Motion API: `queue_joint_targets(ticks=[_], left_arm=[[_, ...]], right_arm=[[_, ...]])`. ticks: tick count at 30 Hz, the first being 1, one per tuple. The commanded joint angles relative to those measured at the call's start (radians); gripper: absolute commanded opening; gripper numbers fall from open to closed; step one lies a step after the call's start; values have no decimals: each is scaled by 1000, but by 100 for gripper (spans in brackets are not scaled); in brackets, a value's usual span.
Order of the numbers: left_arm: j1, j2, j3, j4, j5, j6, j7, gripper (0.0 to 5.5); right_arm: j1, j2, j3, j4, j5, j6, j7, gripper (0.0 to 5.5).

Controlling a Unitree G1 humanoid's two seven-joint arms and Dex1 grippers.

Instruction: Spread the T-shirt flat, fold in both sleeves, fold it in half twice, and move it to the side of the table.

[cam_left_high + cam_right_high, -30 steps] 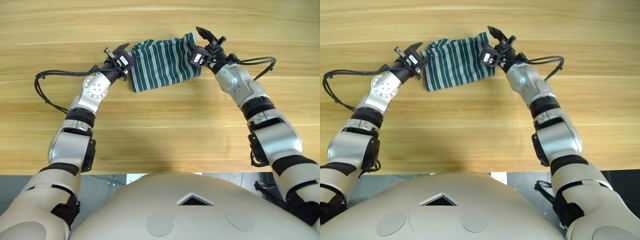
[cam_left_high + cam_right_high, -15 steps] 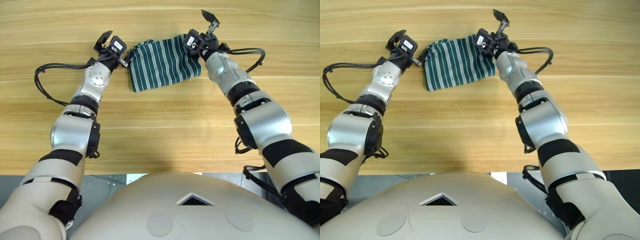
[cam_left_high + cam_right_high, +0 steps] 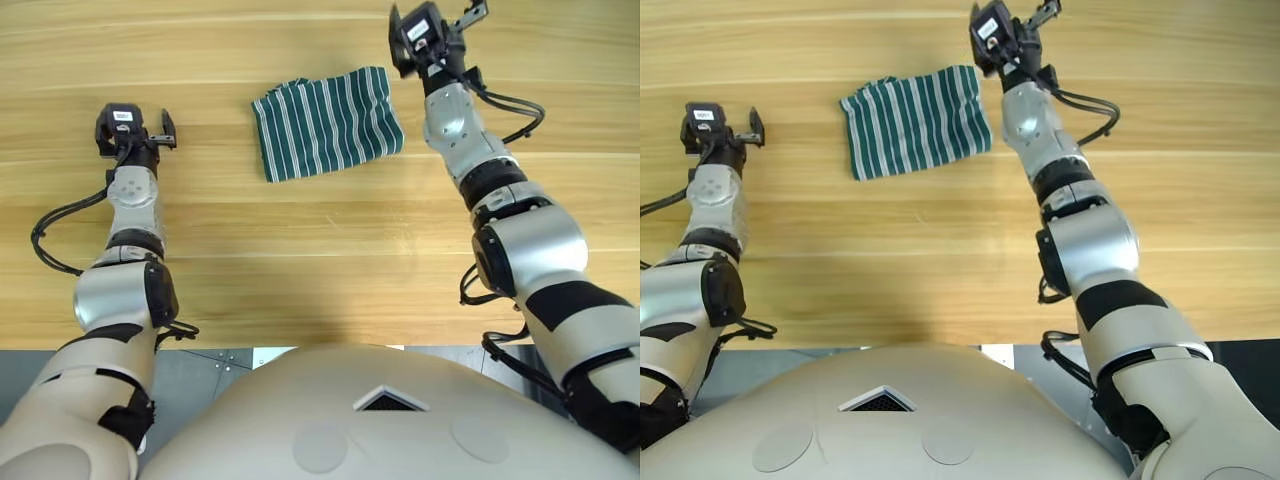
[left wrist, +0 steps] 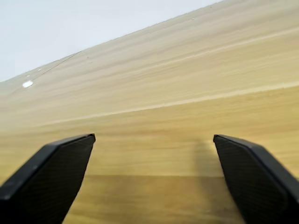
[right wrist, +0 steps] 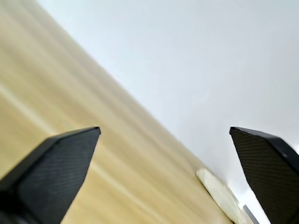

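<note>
The T-shirt (image 3: 328, 122), dark green with white stripes, lies folded into a small rectangle on the wooden table (image 3: 320, 250), toward the far middle. My left gripper (image 3: 134, 128) stands well to the left of it, open, with bare wood between its fingers (image 4: 51, 172). My right gripper (image 3: 445, 20) is raised just beyond the shirt's far right corner, open and holding nothing; its wrist view has the fingers (image 5: 51, 163) wide apart against the table and a pale wall. Neither gripper touches the cloth.
Black cables loop off both forearms, one at the left (image 3: 50, 235) and one at the right (image 3: 520, 105). The table's front edge (image 3: 300, 347) runs just ahead of my torso. Bare wood surrounds the shirt on all sides.
Both grippers have come away from the shirt's side edges. The left arm swung far out to the left; the right one lifted up and forward. The shirt stayed put.
</note>
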Motion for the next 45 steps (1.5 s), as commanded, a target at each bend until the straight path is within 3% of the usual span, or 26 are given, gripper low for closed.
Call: queue_joint_targets(ticks=[1, 6, 12, 18, 21, 25, 31, 35, 41, 45], left_arm=[[70, -93, 31, 5, -40, -3, -24, 471], [82, -158, 9, 8, -26, 4, -34, 471], [90, -166, 14, 4, -32, -1, -33, 471], [91, -184, 8, 3, -26, -9, -39, 471], [97, -189, 2, 3, -18, -16, -34, 471], [109, -202, 0, 0, -20, -33, -34, 471], [159, -218, 30, -15, -59, -88, -62, 471], [215, -221, 52, -27, -81, -139, -68, 471], [310, -197, 86, -48, -101, -231, -22, 471], [338, -186, 105, -81, -113, -298, -3, 471]], right_arm=[[142, 70, 150, -121, -97, -49, 62, 509], [104, 121, 229, 34, -160, 62, 108, 509], [-67, 177, 176, 189, -112, 271, 221, 509], [-112, 158, -107, 236, 144, 521, 316, 509], [-79, 45, -289, 237, 285, 603, 242, 509], [20, -100, -434, 238, 374, 660, 163, 509], [190, -258, -685, 234, 543, 684, -14, 509], [257, -285, -788, 232, 602, 681, -138, 509], [202, -257, -835, 218, 612, 573, -211, 509], [72, -235, -731, 180, 522, 352, -157, 509]])
